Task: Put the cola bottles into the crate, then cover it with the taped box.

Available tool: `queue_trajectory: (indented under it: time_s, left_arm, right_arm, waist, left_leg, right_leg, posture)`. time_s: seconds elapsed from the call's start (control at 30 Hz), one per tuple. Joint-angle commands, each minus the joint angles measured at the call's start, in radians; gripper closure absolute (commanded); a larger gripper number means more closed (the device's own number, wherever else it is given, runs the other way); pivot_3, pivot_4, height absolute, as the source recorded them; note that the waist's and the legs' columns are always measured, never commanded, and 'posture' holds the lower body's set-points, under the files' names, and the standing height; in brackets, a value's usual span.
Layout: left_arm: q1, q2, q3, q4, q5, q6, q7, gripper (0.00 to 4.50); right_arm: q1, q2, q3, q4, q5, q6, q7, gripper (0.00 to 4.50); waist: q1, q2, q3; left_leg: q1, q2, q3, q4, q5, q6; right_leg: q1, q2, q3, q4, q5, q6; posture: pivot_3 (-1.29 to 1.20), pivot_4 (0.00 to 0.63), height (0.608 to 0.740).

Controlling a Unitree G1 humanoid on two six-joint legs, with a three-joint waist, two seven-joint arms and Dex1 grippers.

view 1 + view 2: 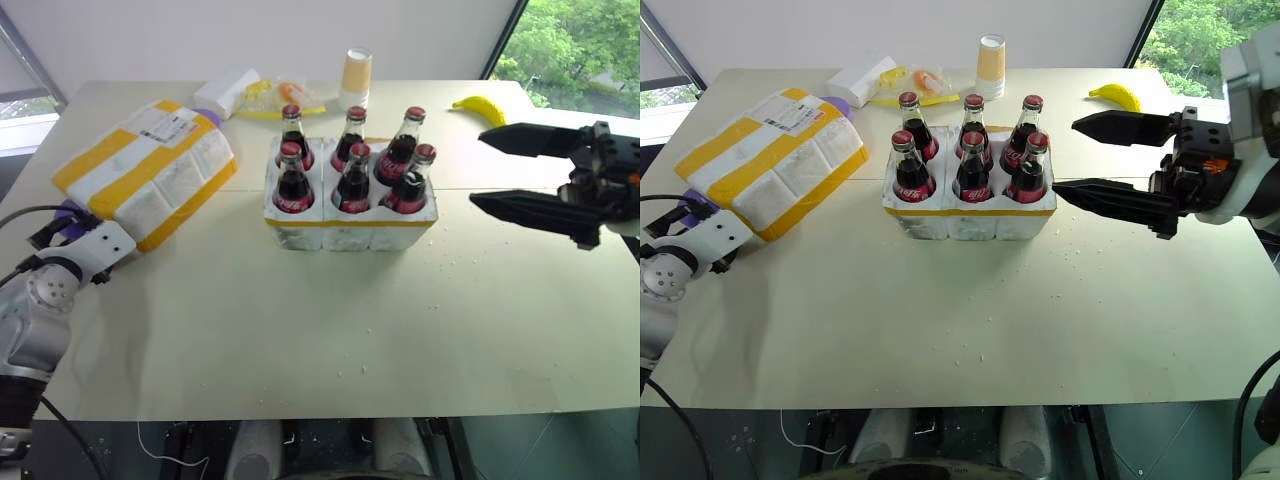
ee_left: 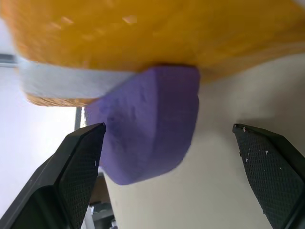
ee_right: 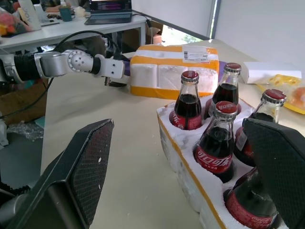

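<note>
All 6 cola bottles (image 1: 973, 155) stand in the wells of the crate (image 1: 970, 222), a white styrofoam block banded with yellow tape; their red labels carry white script too small to read. Left of the crate lies the taped box (image 1: 770, 160), tilted, its white shipping label unreadable. The right gripper (image 1: 1080, 157) hangs level just right of the crate, fingers spread, empty. The left gripper (image 2: 171, 157), fingers apart, points at a purple object (image 2: 147, 129) under the taped box's near corner.

Your table (image 1: 300, 330) | carries crate (image 1: 350, 225) beside right jaws | taped box (image 1: 150, 170), purple block (image 2: 147, 124) ahead of left jaws | banana (image 1: 480, 108), cup (image 1: 356, 78) beyond.
</note>
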Motion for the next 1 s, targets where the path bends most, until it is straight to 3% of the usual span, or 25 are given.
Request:
queue_trajectory:
  time_s: [0.03,0.13,0.23,0.37,0.47,0.73,0.87,1.0]
  left_arm:
    - [-0.059,-0.005,-0.022,0.069,0.025,-0.054,0.025,0.0]
    - [-0.106,-0.011,-0.048,0.137,0.035,-0.104,0.043,0.0]
    - [-0.13,-0.011,-0.057,0.184,0.045,-0.14,0.063,0.8]
    - [-0.138,-0.007,-0.05,0.212,0.045,-0.164,0.079,2.87]
    - [-0.137,0.009,-0.025,0.214,0.049,-0.165,0.097,3.85]
    - [-0.242,0.059,0.075,0.167,-0.024,-0.203,0.087,3.85]
    - [-0.4,0.091,0.079,0.159,-0.049,-0.262,0.078,3.85]
    - [-0.578,0.043,0.055,0.127,-0.137,-0.34,-0.009,3.85]
  right_arm:
    - [-0.005,-0.022,-0.048,-0.023,0.037,-0.003,-0.021,0.07]
    - [-0.005,-0.026,-0.048,-0.02,0.045,-0.007,-0.028,0.07]
    - [-0.006,-0.028,-0.044,-0.017,0.049,-0.012,-0.033,0.0]
    - [-0.003,-0.029,-0.04,-0.013,0.047,-0.018,-0.031,0.0]
    - [0.017,-0.036,-0.036,-0.008,0.024,-0.027,-0.015,0.0]
    - [0.093,-0.071,-0.032,0.032,-0.036,-0.049,0.041,0.0]
    - [0.092,-0.066,-0.018,0.041,-0.076,-0.082,0.039,0.0]
    - [0.108,-0.058,-0.021,0.036,-0.09,-0.089,0.04,0.0]
  waist:
    - [-0.001,0.0,0.0]
    - [0.001,0.0,0.0]
    - [0.0,0.0,0.0]
    - [0.002,0.0,-0.001]
    - [0.005,0.0,-0.001]
    - [0.014,-0.002,-0.001]
    - [0.019,-0.003,-0.001]
    - [0.02,-0.005,-0.001]
  left_leg:
    - [0.0,0.0,0.0,0.0,0.0,0.0]
    - [0.0,0.0,0.0,0.001,0.0,0.0]
    - [0.0,0.0,0.0,0.001,0.0,0.0]
    - [0.001,0.0,0.0,0.001,0.0,0.0]
    - [0.001,0.0,0.0,0.002,0.0,0.001]
    - [0.0,0.001,0.0,0.003,0.0,0.001]
    - [-0.001,0.001,0.0,0.004,0.0,0.001]
    - [-0.001,-0.001,-0.001,0.005,-0.001,0.001]
  right_leg:
    - [0.0,0.0,0.0,0.0,0.0,0.0]
    - [0.0,0.0,0.0,0.0,0.0,0.0]
    - [0.0,0.0,0.0,0.001,0.0,0.0]
    - [0.001,0.0,0.0,0.001,0.0,0.0]
    - [0.001,0.0,0.0,0.001,0.0,0.0]
    - [0.001,0.0,0.0,0.001,0.0,0.0]
    - [0.001,0.0,0.0,0.001,0.0,0.0]
    - [0.003,0.0,-0.001,0.001,0.0,0.0]
  posture:
    - [0.0,0.15,0.74]
    - [0.0,0.15,0.74]
    - [0.0,0.15,0.74]
    - [0.0,0.15,0.74]
    - [0.0,0.15,0.74]
    - [0.0,0.15,0.74]
    - [0.0,0.15,0.74]
    - [0.0,0.15,0.74]
